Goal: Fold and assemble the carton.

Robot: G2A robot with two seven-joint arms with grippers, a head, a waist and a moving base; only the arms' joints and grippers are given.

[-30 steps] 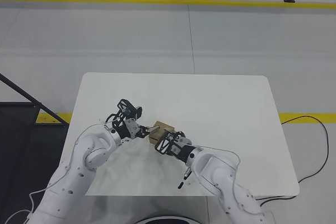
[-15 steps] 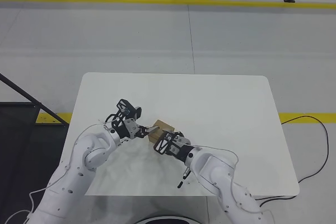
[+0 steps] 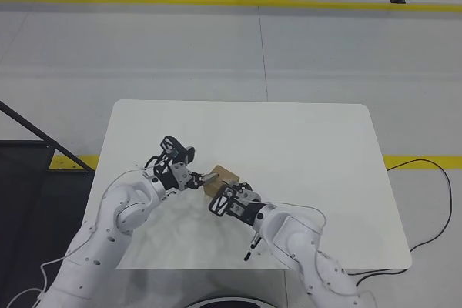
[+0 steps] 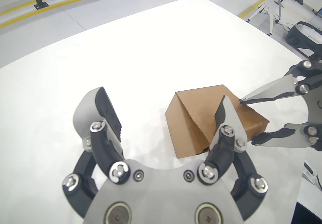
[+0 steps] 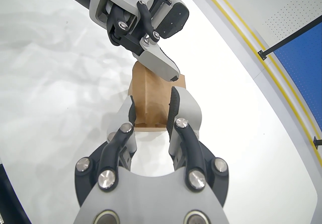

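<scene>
A: Start at the right gripper [image 5: 152, 105]. What are its fingers doing?
B: Pinching the carton [image 5: 151, 84]. One pad lies against each side of the box's near end, with brown cardboard filling the gap between them.
A: And seen from the other wrist?
B: The same right gripper [image 4: 247, 121] comes in from the side: one fingertip at the top edge of the carton [image 4: 201, 109], the other low by its end corner.
A: The left gripper [image 4: 163, 99]?
B: Spread wide, holding nothing. One finger has bare table ahead of it; the other's tip overlaps the carton's top face. Whether it presses there or only hovers, I cannot tell.
A: Does the right wrist camera help?
B: A little. There the left gripper [image 5: 174, 48] meets the carton's far end, with the tip of its lower finger [image 5: 159, 62] at the top far edge and the upper one raised well clear.
A: How does the carton look?
B: Folded into a shallow box, held up off the table, with a diagonal flap edge across the end facing the left wrist and a small gap at that end's lower corner.
A: Where over the table [image 3: 308, 138]?
B: From above, the carton [image 3: 223, 172] is left of the middle, about halfway between the far and near edges. The left gripper [image 3: 192, 165] is on its left, the right gripper [image 3: 225, 197] at its near side.
</scene>
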